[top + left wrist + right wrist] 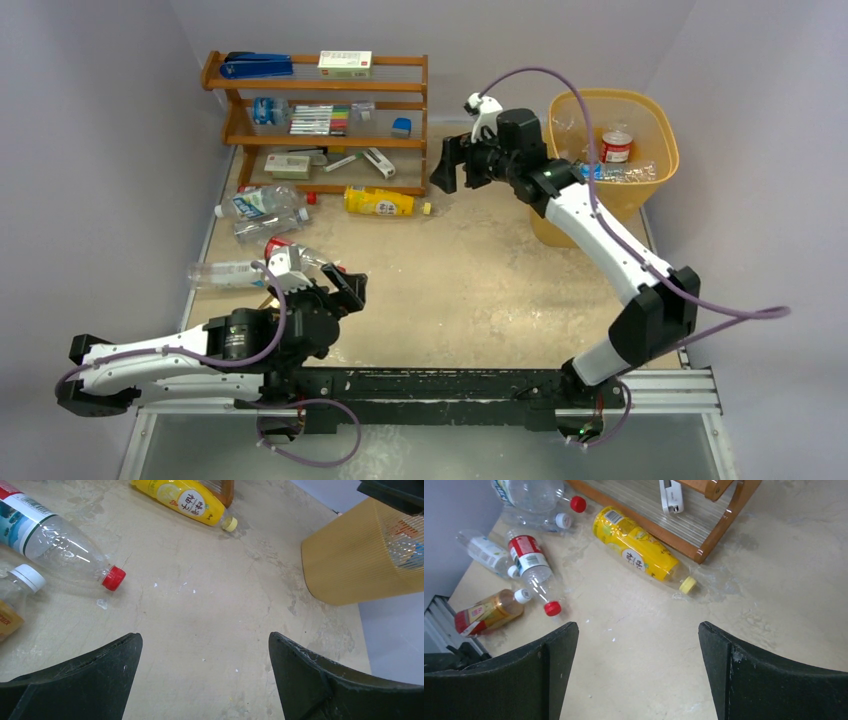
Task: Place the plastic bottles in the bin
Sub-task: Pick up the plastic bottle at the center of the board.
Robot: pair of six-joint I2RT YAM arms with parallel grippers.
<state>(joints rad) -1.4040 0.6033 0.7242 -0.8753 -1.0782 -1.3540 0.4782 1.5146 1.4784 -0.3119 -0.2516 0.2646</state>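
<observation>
Now, seeing both tools wide open and holding nothing: left gripper (340,290) up at 8 o'clock over the table (480,290), right gripper (455,165) up at 12 o'clock beside the wooden rack (426,120). Finding the bin (672,150) at 2 o'clock with a few bottles already inside, and the rest of the plastic bottles (262,205) lying flat from 9 to 11 o'clock. Could go wrong in a few ways. Might roll the yellow bottle (380,202) away by pushing on its round side, right beside the rack foot. Might bump the rack with a wide finger while reaching for it. Might squash or slip off the clear red-capped bottle (60,545) by grabbing too near the thin neck. Might nudge the amber bottle (486,612) and its close neighbours, bunched together near 9 o'clock, and grab two at once. Might also hit the bin wall and tip it when swinging over. As for writing: can see dark marks in a white circle on the yellow label, maybe Chinese signs, but cannot read them. Can see a red label in the bin, and blue-green and red labels on the clear ones, all too small to read.
</observation>
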